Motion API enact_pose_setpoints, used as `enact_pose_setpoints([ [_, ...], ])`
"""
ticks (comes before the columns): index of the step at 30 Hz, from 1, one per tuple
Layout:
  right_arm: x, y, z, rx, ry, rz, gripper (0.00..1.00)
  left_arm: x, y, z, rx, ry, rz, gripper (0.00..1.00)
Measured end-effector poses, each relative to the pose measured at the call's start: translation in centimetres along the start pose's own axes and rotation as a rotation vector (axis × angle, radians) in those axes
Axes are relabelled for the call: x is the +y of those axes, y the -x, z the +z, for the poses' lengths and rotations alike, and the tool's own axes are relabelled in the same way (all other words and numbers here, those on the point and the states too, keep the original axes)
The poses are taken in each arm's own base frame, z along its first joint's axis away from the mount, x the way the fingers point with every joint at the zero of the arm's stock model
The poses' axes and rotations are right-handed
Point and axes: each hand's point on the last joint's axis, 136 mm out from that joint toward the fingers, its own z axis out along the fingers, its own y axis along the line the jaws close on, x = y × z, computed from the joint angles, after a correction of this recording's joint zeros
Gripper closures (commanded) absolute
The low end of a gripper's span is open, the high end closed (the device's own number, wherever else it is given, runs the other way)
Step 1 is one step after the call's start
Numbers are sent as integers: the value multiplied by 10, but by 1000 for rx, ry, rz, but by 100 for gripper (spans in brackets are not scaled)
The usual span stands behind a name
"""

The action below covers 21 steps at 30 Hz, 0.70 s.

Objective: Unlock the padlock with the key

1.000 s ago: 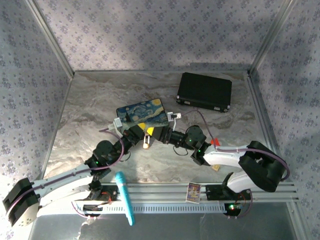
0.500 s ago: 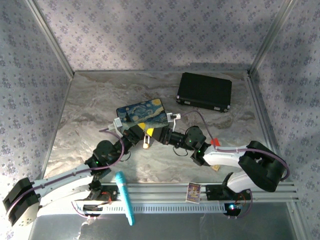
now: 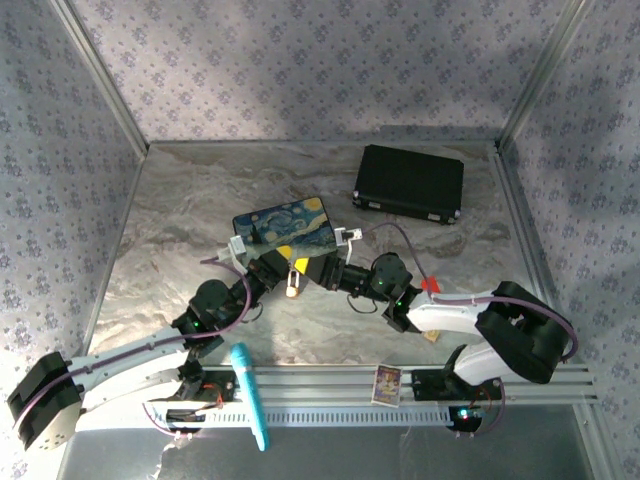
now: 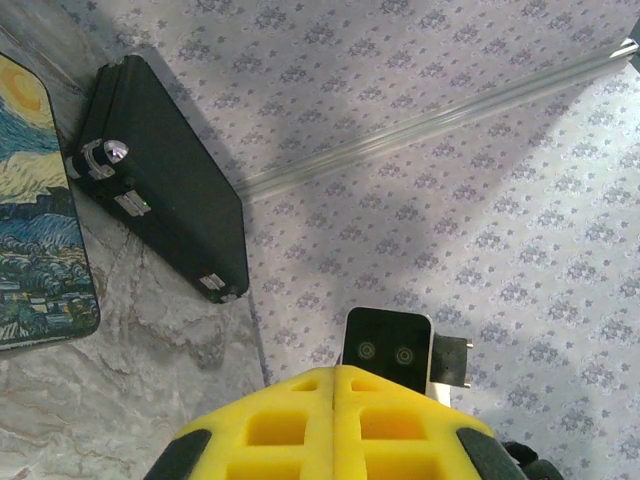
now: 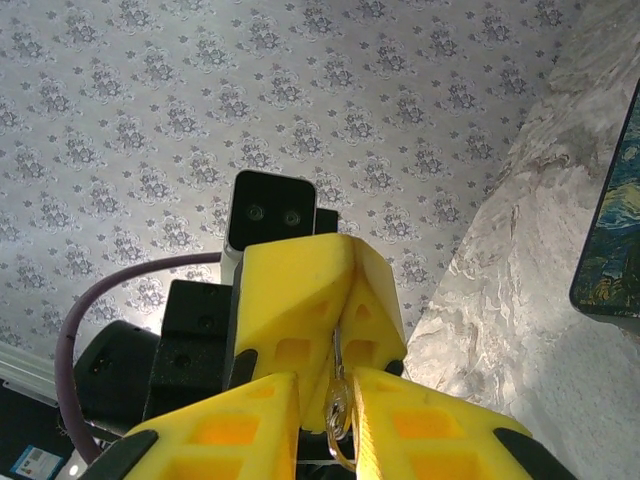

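Over the middle of the table my two grippers meet tip to tip. My left gripper [image 3: 284, 260] is shut; in the right wrist view a thin silvery metal strip [image 5: 338, 345], seemingly the padlock's shackle, runs between its yellow fingers [image 5: 300, 290]. A small pale-yellow body [image 3: 292, 285], the padlock as far as I can tell, hangs just below those tips. My right gripper [image 3: 312, 268] is part open, with no key to be seen in its grip. In the left wrist view the left gripper [image 4: 335, 385] has its pads pressed together, hiding what they hold.
The painted box [image 3: 287, 228] lies just beyond the grippers. A black case [image 3: 410, 183] sits at the back right. A teal pen [image 3: 250, 395] and a card [image 3: 387, 383] rest on the near rail. A red block [image 3: 430, 285] and a tan cube [image 3: 432, 337] lie by the right arm.
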Motion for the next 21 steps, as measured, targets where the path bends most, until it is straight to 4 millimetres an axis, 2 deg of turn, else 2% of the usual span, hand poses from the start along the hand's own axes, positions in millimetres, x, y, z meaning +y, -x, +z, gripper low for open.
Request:
enact_pose_setpoints([
  [10,-2,-1,0,2,-5,2,80,1,-1,5,2,11,2,100],
  [18,-10,-1,-3,-1,-24,15,93,3,-2,7,6,21,4,100],
  [21,-12,0,-4,-5,-28,18,94,3,-3,7,8,22,5,100],
])
